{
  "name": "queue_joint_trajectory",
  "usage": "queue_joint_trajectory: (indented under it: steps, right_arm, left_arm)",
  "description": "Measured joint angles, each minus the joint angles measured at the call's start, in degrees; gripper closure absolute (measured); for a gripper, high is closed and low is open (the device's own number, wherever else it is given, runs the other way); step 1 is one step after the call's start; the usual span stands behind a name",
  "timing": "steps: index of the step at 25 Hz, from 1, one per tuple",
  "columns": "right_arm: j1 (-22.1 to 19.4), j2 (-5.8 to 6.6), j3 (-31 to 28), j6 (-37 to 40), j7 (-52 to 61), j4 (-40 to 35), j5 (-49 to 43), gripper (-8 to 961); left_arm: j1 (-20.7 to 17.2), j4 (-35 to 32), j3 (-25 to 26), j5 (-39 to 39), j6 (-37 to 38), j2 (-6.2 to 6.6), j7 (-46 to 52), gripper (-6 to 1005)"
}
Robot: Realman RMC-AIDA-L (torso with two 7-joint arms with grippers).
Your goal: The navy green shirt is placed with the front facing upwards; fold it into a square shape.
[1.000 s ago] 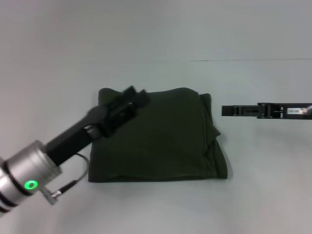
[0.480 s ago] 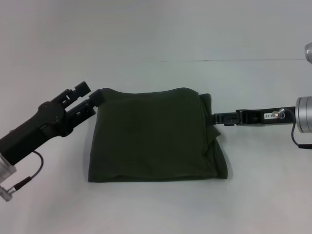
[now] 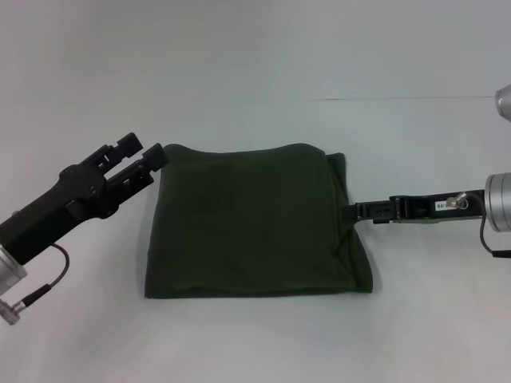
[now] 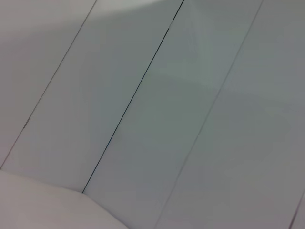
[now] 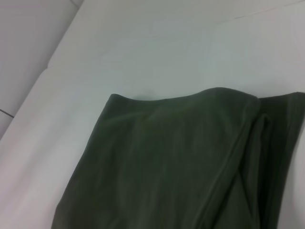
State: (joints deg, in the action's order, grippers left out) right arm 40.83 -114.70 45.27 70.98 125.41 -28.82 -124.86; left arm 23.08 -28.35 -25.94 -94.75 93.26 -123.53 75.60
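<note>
The navy green shirt (image 3: 255, 227) lies folded into a rough square in the middle of the white table, plain side up, with layered folds along its right edge. In the right wrist view the shirt (image 5: 176, 162) fills the lower part of the picture, and its folded layers show on one side. My left gripper (image 3: 144, 150) is open just off the shirt's far left corner, the lower fingertip well above the table. My right gripper (image 3: 357, 212) reaches in from the right, seen edge-on, its tip at the shirt's right edge.
The white table (image 3: 255, 343) spreads around the shirt on all sides. A thin seam line (image 3: 399, 98) crosses the far right of the surface. The left wrist view holds only pale panels with dark seams (image 4: 138, 90).
My left arm has drawn back off the shirt to its far left corner. My right gripper has come down at the shirt's right edge.
</note>
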Motion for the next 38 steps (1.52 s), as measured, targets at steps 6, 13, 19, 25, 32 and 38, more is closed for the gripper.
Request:
queue_joint_trajectory:
  steps: [6, 13, 19, 25, 32, 38]
  right_arm:
    - [0.63, -0.69, 0.3, 0.35, 0.28, 0.01, 0.02, 180]
    - [1.29, -1.43, 1.37, 0.47, 1.27, 0.07, -0.07, 186]
    - [1.57, -1.83, 1.49, -0.16, 1.57, 0.65, -0.01, 191]
    - [2.4, -2.57, 1.63, -1.16, 1.58, 1.14, 0.05, 196]
    - [3.52, -3.01, 3.9, -4.95, 2.26, 2.98, -0.04, 202]
    - [3.84, -3.26, 4.55, -6.0, 2.33, 2.82, 0.02, 373]
  left_arm:
    - [0.04, -0.03, -0.04, -0.03, -1.33, 0.05, -0.02, 235]
    - [0.03, 0.24, -0.41, -0.09, -2.29, 0.03, -0.74, 236]
    - [0.03, 0.32, -0.51, -0.18, -3.07, -0.08, -0.91, 237]
    - [0.15, 0.4, -0.52, -0.18, -3.15, -0.11, -0.91, 238]
    - [0.21, 0.41, -0.52, -0.18, -3.7, -0.13, -0.91, 238]
    - [0.23, 0.4, -0.52, -0.16, -3.87, -0.08, -0.91, 238]
